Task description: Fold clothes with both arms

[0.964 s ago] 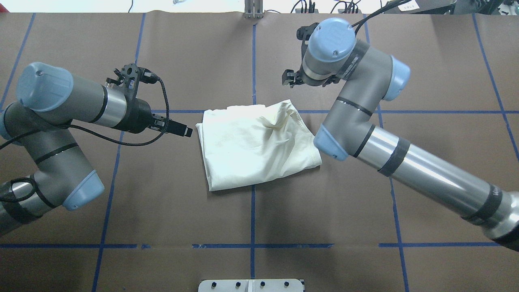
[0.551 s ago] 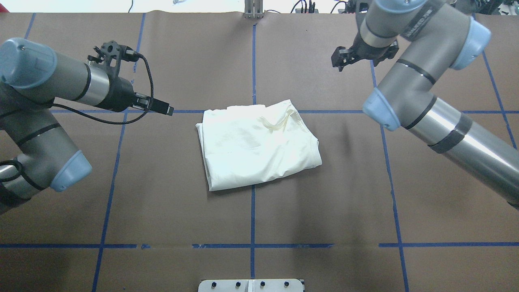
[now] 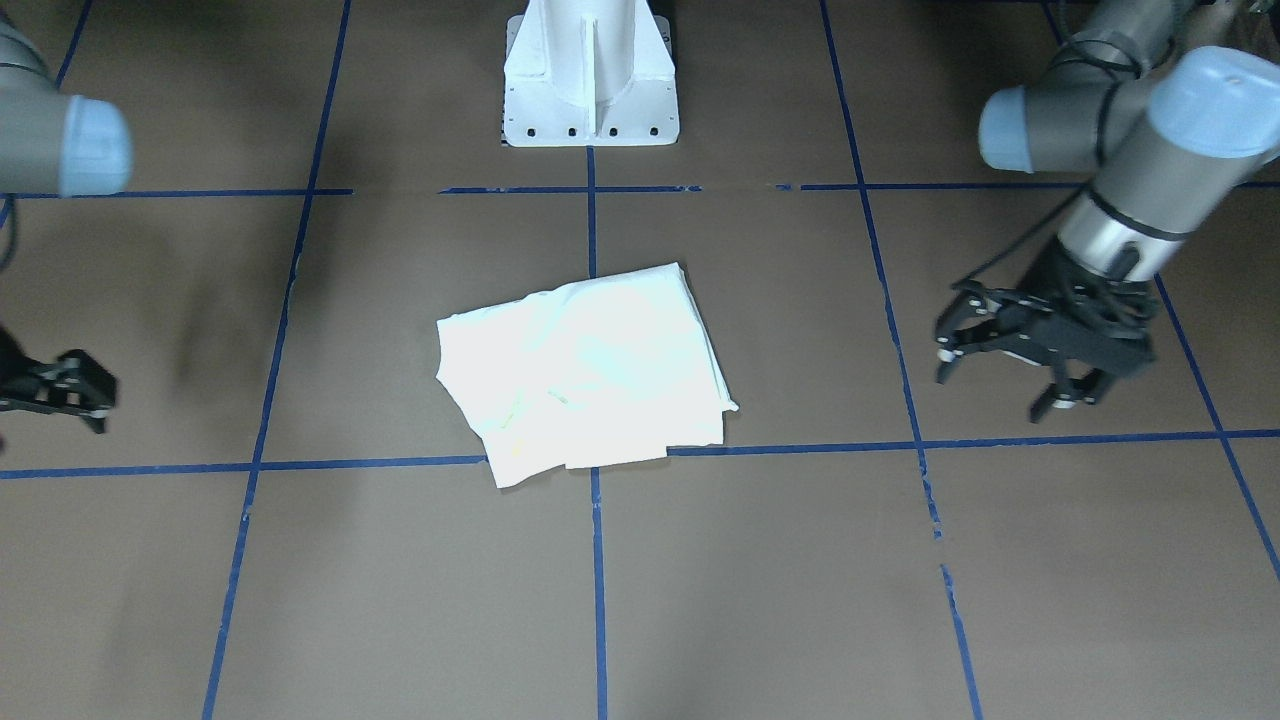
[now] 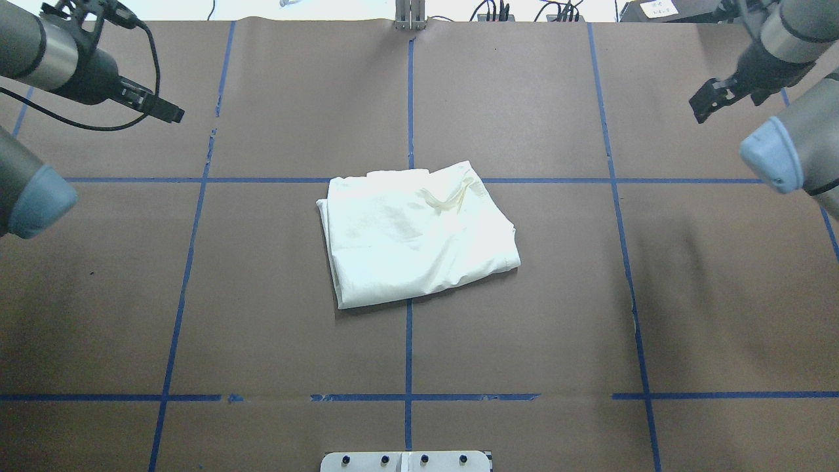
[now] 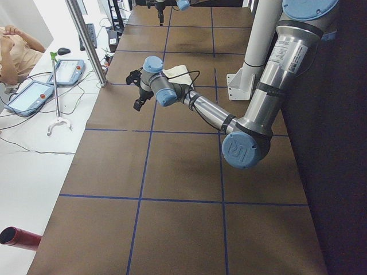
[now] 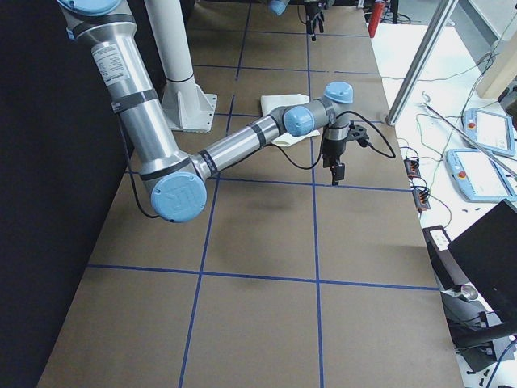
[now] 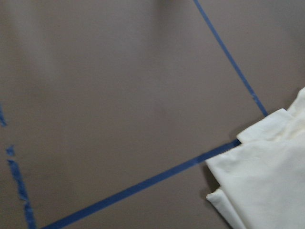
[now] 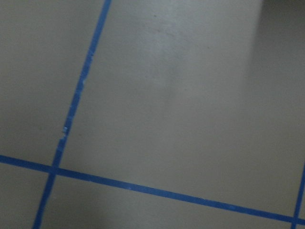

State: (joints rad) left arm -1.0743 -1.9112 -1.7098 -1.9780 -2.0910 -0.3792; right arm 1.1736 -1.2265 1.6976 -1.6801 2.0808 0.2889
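The shirt [image 4: 419, 233] lies folded mid-frame on the counter [image 4: 262, 295]. In the front view, your left fingers [image 3: 1065, 387] hang released at right. The right fingers [image 3: 72, 386], at the left edge, are released. Park both clear of the fold.

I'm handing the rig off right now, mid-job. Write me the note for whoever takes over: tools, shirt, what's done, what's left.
Left tool: open, empty, above the table's far left, apart from the T-shirt.
Right tool: holds no cloth, off at the far right; it is open.
T-shirt: mid-table, folded into a compact, slightly skewed packet, plain cream side up, with a small rumple near its far right corner.
Done: the folding, by the look of it.
Left: probably only squaring the packet up, if wanted.
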